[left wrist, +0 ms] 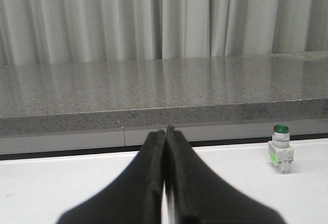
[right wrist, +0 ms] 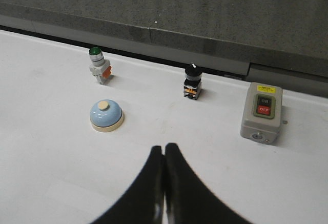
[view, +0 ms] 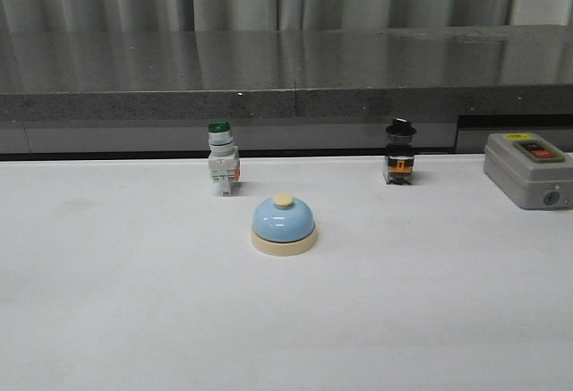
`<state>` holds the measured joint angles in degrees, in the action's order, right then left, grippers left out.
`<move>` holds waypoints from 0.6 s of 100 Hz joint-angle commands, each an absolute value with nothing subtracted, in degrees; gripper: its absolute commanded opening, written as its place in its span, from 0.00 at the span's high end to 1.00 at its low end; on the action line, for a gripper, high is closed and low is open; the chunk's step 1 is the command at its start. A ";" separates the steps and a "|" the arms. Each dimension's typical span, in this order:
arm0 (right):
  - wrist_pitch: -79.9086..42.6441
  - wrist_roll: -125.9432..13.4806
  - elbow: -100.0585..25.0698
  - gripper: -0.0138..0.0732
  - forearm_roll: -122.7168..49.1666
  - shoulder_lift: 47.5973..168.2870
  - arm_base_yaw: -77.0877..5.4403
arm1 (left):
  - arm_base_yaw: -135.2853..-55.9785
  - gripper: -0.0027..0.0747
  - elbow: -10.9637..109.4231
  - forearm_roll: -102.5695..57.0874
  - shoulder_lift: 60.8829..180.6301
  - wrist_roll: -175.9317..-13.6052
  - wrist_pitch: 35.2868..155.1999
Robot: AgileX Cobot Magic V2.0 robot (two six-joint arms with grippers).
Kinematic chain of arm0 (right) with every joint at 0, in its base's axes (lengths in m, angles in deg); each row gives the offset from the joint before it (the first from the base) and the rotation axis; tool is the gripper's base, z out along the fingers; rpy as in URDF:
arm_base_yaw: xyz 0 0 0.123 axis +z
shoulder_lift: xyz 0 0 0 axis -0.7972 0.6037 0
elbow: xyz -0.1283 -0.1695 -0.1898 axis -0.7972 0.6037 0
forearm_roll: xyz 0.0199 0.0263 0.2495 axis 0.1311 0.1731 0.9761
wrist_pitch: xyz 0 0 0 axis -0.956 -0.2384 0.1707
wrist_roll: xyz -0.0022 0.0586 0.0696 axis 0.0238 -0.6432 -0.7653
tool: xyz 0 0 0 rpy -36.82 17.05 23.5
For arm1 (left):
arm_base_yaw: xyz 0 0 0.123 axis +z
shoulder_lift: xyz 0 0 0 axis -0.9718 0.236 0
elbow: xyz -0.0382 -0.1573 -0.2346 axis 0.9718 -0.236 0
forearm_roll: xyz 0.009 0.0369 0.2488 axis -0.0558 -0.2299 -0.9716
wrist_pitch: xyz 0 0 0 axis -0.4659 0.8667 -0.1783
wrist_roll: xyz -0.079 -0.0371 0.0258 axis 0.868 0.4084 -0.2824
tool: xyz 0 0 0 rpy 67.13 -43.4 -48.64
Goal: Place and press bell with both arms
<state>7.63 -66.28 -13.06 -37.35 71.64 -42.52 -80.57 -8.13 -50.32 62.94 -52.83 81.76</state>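
Note:
The light-blue bell [view: 283,225] with a cream base and cream button stands upright on the white table, near the middle. It also shows in the right wrist view [right wrist: 106,115]. Neither arm appears in the front view. My left gripper [left wrist: 165,130] is shut and empty, well above the table, with the bell out of its view. My right gripper [right wrist: 164,146] is shut and empty, higher up and well apart from the bell.
A green-capped white pushbutton switch [view: 222,159] stands behind the bell on the left. A black-knobbed selector switch [view: 399,152] stands behind on the right. A grey box with red button [view: 530,169] sits at the far right. A grey stone ledge [view: 286,73] runs along the back.

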 commanded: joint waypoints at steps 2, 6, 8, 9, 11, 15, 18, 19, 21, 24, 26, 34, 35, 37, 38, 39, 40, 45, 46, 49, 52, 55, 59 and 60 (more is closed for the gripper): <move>4.09 -65.80 -14.41 0.91 -37.13 71.91 -42.77 | -80.48 0.99 -10.56 -50.28 61.24 -52.48 77.44; 4.09 -65.80 -14.41 0.91 -37.13 71.91 -42.77 | -80.48 0.99 -10.56 -50.28 61.24 -52.48 77.44; 4.09 -65.80 -14.41 0.91 -37.13 71.91 -42.77 | -80.48 0.99 -10.56 -50.28 61.24 -52.48 77.44; 4.09 -65.80 -14.41 0.91 -37.13 71.91 -42.77 | -80.48 0.99 -10.56 -50.28 61.24 -52.48 77.44; 4.09 -65.80 -14.41 0.91 -37.13 71.91 -42.77 | -80.48 0.99 -10.56 -50.28 61.24 -52.48 77.44; 4.09 -65.80 -14.41 0.91 -37.13 71.91 -42.77 | -80.48 0.99 -10.56 -50.28 61.24 -52.48 77.44; 4.09 -65.80 -14.41 0.91 -37.13 71.91 -42.77 | -80.48 0.99 -10.56 -50.28 61.24 -52.48 77.44; 4.09 -65.80 -14.41 0.91 -37.13 71.91 -42.77 | -80.48 0.99 -10.56 -50.28 61.24 -52.48 77.44; 4.09 -65.80 -14.41 0.91 -37.13 71.91 -42.77 | -80.48 0.99 -10.56 -50.28 61.24 -52.48 77.44; 4.09 -65.80 -14.41 0.91 -37.13 71.91 -42.77 | -80.48 0.99 -10.56 -50.28 61.24 -52.48 77.44; 4.09 -65.80 -14.41 0.91 -37.13 71.91 -42.77 | -80.48 0.99 -10.56 -50.28 61.24 -52.48 77.44; 3.46 -65.80 -13.96 0.91 -37.13 71.91 -42.77 | -80.48 0.99 -10.56 -50.28 61.24 -52.48 77.44; 3.46 -65.80 -13.90 0.91 -37.13 71.91 -42.77 | -80.48 0.99 -10.56 -50.28 61.24 -52.48 77.44; 3.19 -65.80 -13.73 0.91 -37.13 71.91 -42.77 | -80.48 0.99 -10.56 -50.28 61.24 -52.48 77.44; 3.06 -65.80 -13.65 0.91 -37.26 71.91 -42.77 | -80.48 0.99 -10.56 -50.28 61.24 -52.48 77.44; 2.75 -65.80 -13.47 0.91 -37.26 71.91 -42.77 | -80.48 0.99 -10.56 -50.28 61.24 -52.48 77.44; 2.56 -65.80 -13.38 0.91 -37.33 71.91 -42.77 | -80.48 0.99 -10.56 -50.28 61.24 -52.48 77.44; 1.09 -65.80 -12.53 0.91 -37.56 71.82 -42.77 | -80.48 0.99 -10.56 -50.28 61.24 -52.48 77.44; 0.58 -65.80 -12.19 0.91 -37.70 71.76 -42.77 | -80.48 0.99 -10.56 -50.28 61.24 -52.48 77.44; -0.60 -65.80 -11.47 0.91 -38.01 71.60 -42.77 | -80.48 0.99 -10.56 -50.28 61.24 -52.48 77.44; -1.90 -65.80 -10.64 0.91 -38.45 71.31 -42.77 | -80.48 0.99 -10.56 -50.28 61.24 -52.48 77.44; -3.71 -65.80 -9.46 0.91 -38.98 70.90 -42.77 | -80.48 0.99 -10.56 -50.28 61.24 -52.48 77.44; -5.72 -65.80 -8.09 0.91 -40.03 70.11 -42.77 | -80.48 0.99 -10.56 -50.28 61.24 -52.48 77.44; -6.55 -65.80 -7.50 0.91 -40.37 69.96 -42.77 | -80.48 0.99 -10.56 -50.28 61.24 -52.48 77.44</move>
